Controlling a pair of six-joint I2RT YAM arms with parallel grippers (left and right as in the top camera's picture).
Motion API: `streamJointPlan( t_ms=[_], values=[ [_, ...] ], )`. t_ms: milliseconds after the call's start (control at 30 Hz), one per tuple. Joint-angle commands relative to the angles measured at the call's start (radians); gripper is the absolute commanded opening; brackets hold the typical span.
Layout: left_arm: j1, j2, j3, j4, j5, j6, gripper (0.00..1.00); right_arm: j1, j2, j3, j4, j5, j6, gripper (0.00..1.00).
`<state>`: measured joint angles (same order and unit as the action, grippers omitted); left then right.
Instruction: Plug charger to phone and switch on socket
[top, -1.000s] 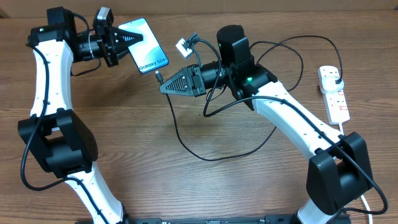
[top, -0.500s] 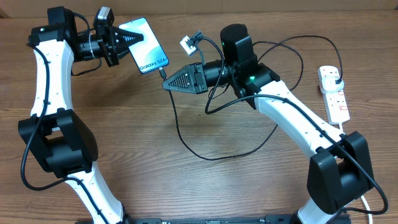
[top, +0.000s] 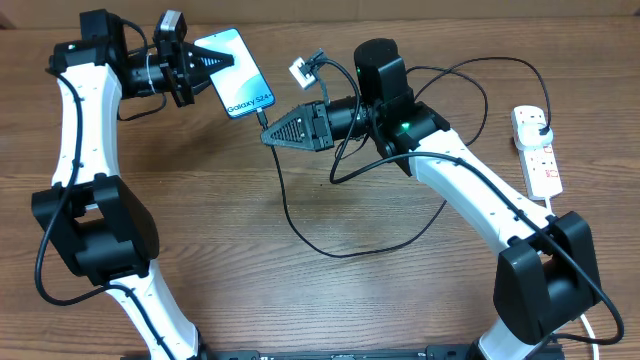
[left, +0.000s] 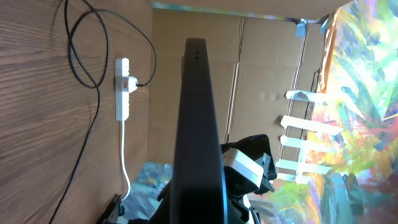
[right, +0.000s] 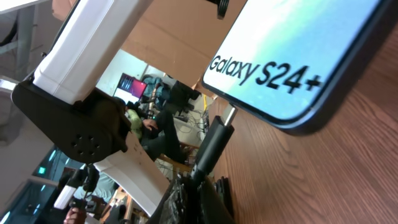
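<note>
My left gripper (top: 196, 66) is shut on the phone (top: 236, 73), holding it above the table with its light blue "Galaxy S24" screen up. In the left wrist view the phone's black edge (left: 198, 124) runs up the middle. My right gripper (top: 268, 139) is shut on the charger's connector end (right: 213, 146). The metal tip sits just short of the phone's bottom edge (right: 292, 68), not inserted. The black charger cable (top: 330, 250) loops over the table to its plug in the white socket (top: 535, 147) at the far right, which also shows in the left wrist view (left: 122, 87).
The socket's thick white cord (top: 600, 320) runs toward the front right corner. A small white camera is mounted on my right gripper. The wooden table (top: 250, 290) carries only the cable loop in the middle.
My right gripper has moved the connector slightly right and up toward the phone's lower edge. My left gripper shifted the phone a little to the right.
</note>
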<state>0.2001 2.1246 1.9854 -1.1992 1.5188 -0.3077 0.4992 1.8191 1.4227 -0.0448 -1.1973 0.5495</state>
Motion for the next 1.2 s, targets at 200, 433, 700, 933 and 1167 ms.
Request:
streamJointPlan(
  t_ms=[200, 433, 700, 933, 1167],
  values=[
    [-0.015, -0.044, 0.031, 0.000, 0.062, -0.008, 0.04, 0.005, 0.003, -0.009, -0.024, 0.029, 0.000, 0.04],
    [-0.003, -0.044, 0.031, 0.004, 0.062, -0.007, 0.04, 0.005, 0.003, -0.009, -0.024, 0.024, 0.000, 0.04],
    [-0.003, -0.044, 0.031, 0.004, 0.062, -0.007, 0.04, 0.005, 0.003, -0.009, -0.019, 0.013, 0.000, 0.04],
    [-0.002, -0.044, 0.031, 0.008, 0.062, -0.007, 0.04, 0.005, 0.003, -0.009, -0.008, -0.020, 0.001, 0.04],
    [-0.002, -0.044, 0.031, 0.031, 0.062, -0.016, 0.04, 0.005, 0.003, -0.009, -0.009, -0.045, 0.004, 0.04]
  ],
)
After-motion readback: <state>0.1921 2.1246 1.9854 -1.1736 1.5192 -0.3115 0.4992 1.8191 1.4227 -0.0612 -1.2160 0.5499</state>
